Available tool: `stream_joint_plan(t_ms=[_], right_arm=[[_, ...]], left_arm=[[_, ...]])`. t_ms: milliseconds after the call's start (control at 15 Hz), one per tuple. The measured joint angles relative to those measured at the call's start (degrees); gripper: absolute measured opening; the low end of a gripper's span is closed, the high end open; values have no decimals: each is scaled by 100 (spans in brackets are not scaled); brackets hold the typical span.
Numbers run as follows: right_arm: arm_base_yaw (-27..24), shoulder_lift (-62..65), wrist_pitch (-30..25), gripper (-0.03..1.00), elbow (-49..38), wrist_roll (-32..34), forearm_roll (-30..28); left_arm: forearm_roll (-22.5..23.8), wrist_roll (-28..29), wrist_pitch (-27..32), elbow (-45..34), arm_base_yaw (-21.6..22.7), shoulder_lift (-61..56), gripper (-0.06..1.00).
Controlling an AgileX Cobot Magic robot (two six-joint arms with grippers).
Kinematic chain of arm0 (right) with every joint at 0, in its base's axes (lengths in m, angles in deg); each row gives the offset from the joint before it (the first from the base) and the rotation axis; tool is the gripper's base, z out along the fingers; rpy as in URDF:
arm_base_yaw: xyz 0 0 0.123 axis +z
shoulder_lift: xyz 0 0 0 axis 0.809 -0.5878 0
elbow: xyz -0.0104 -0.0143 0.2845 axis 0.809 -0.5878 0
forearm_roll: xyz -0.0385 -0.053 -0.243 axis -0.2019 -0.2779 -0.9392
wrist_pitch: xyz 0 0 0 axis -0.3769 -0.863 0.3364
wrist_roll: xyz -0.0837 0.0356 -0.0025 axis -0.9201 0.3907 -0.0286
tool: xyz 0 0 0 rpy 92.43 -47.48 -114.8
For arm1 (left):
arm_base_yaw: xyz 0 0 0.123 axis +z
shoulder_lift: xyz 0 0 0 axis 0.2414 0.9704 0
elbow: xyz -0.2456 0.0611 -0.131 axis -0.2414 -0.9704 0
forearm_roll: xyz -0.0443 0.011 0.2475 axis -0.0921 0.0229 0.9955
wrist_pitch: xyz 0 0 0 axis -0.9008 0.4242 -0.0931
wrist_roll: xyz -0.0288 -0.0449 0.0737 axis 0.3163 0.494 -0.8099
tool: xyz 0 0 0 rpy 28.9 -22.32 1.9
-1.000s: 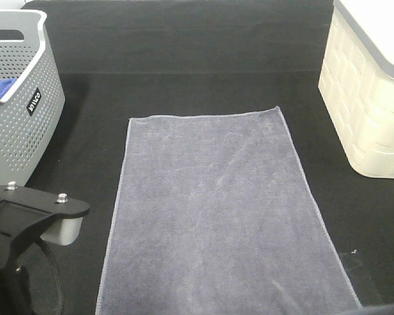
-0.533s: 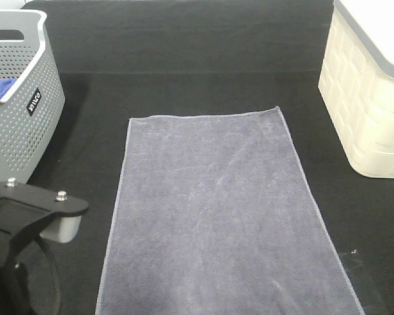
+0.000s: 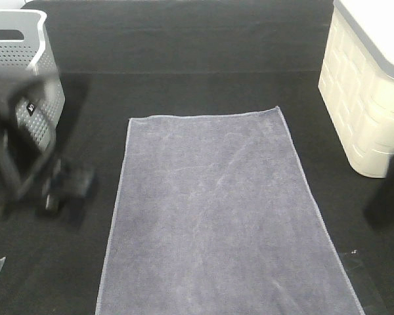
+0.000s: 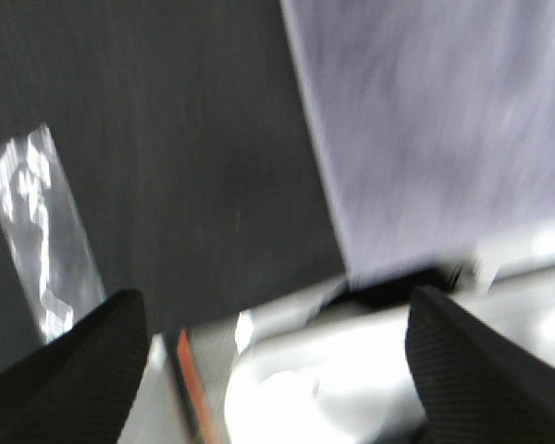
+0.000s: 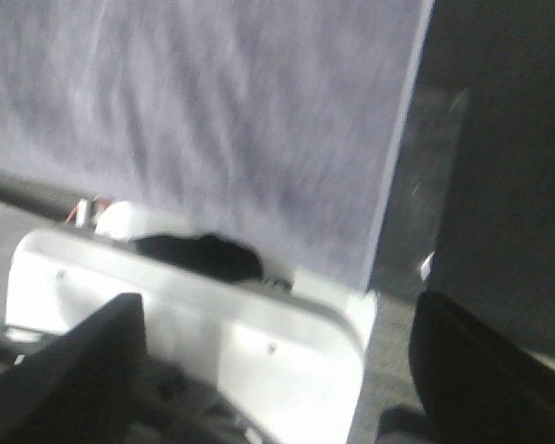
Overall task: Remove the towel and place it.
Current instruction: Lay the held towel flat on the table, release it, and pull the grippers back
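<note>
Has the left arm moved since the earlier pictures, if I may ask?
Yes; the left arm moved up the view, across the grey basket.

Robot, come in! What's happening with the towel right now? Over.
Left gripper open, empty. Right gripper open, empty. Towel flat on table, not gripped. Grey basket and cream basket apart from it.
</note>
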Motion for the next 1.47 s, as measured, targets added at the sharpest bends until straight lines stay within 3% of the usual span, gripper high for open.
stream_joint_plan(t_ms=[200, 467, 533, 733, 1067, 1467], right_arm=[[0, -802, 201, 71, 1054, 0, -264], [0, -1896, 539, 63, 2395, 0, -304], [0, -1896, 539, 63, 2395, 0, -304], [0, -2974, 642, 56, 3358, 0, -304], [0, -4366, 888, 53, 4423, 0, -476], [-23, -5901, 1117, 53, 5798, 6, -670]], left_arm=[[-17, -630, -607, 504, 693, 97, 74], [-69, -1060, -808, 1587, 1094, 1089, 74], [-69, -1060, -808, 1587, 1094, 1089, 74], [-6, -1232, -814, 2756, 1409, 2252, 74], [0, -1392, -498, 4234, 1856, 3730, 74], [11, -1438, -246, 5701, 1942, 5105, 74]])
